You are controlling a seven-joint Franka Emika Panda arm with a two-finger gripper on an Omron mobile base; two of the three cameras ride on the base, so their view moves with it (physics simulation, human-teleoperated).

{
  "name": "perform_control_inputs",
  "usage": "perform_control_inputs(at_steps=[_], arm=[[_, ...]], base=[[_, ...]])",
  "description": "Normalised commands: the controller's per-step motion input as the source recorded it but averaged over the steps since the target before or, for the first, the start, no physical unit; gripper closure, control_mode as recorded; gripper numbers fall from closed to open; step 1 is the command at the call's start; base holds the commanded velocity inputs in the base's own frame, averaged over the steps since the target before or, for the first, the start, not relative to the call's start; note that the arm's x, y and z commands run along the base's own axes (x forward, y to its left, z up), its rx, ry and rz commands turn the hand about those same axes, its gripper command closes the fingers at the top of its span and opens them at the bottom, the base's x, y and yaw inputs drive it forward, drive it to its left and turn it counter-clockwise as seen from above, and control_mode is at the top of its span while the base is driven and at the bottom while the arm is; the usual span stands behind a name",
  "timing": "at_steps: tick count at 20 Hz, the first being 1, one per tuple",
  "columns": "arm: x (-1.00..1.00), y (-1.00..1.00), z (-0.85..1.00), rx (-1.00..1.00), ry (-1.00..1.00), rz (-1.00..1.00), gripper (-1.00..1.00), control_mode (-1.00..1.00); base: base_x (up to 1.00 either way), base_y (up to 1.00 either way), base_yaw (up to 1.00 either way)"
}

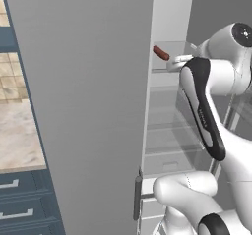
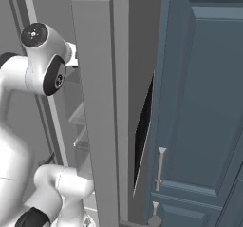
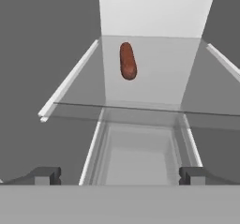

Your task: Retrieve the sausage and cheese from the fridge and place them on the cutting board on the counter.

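At far left of the left base view, the counter (image 1: 17,135) stands beyond the closed left door of the fridge (image 1: 88,106). Further right, the sausage (image 1: 161,53) lies on an upper glass shelf (image 1: 172,67) inside the fridge. In the hand view, the claw (image 3: 120,175) has its fingers spread wide apart, holding nothing. The sausage (image 3: 127,61) lies ahead of the claw, well apart, slightly right of center. Its long axis runs away from the claw, across the finger gap, suiting a straight reach.
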Motion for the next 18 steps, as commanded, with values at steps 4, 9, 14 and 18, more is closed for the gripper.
perform_control_inputs(at_steps=[4,9,14,18], arm=[[0.72,0.0,-0.2,-0.03,0.0,0.0,-1.0,-1.0],[0.65,0.0,-0.01,0.0,0.0,0.0,-1.0,-1.0],[0.58,0.0,0.01,0.0,0.03,0.0,-1.0,-1.0],[0.55,0.0,0.0,0.0,0.04,0.0,-1.0,-1.0]], base=[[0.0,0.0,0.0],[0.0,0.0,0.0],[0.0,0.0,0.0],[0.0,0.0,0.0]])
